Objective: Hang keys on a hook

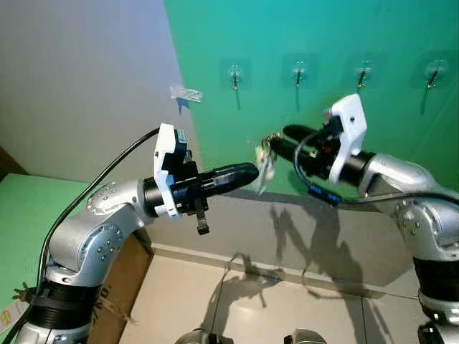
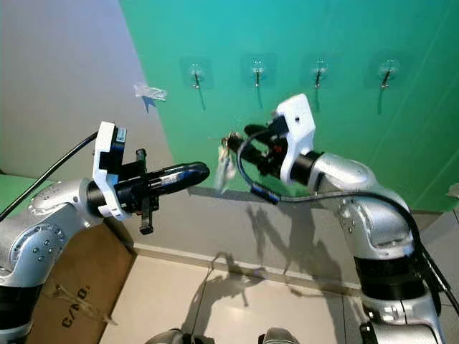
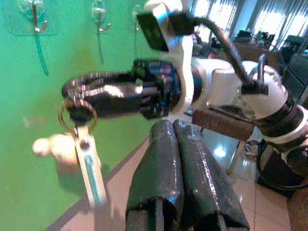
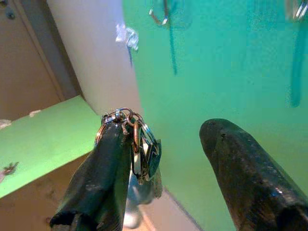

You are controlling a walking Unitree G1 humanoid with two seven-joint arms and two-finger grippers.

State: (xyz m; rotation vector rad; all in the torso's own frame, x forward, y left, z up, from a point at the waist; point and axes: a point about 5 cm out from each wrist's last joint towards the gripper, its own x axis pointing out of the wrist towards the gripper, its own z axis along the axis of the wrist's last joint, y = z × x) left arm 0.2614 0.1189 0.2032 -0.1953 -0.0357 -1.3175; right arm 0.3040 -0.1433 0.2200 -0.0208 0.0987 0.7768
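Silver key bunch on rings (image 4: 137, 144) hangs off one finger of spread right gripper (image 1: 276, 142), below green-wall metal hooks (image 1: 234, 75); left gripper (image 1: 247, 172) pressed together, empty.

Keys (image 4: 143, 155) on metal rings, hanging from one gripper finger, below wall hooks (image 1: 234, 76), not hooked

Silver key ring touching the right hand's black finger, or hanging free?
Touching. In the right wrist view the silver key ring is looped over one black finger of the right hand, with the keys dangling beside it.
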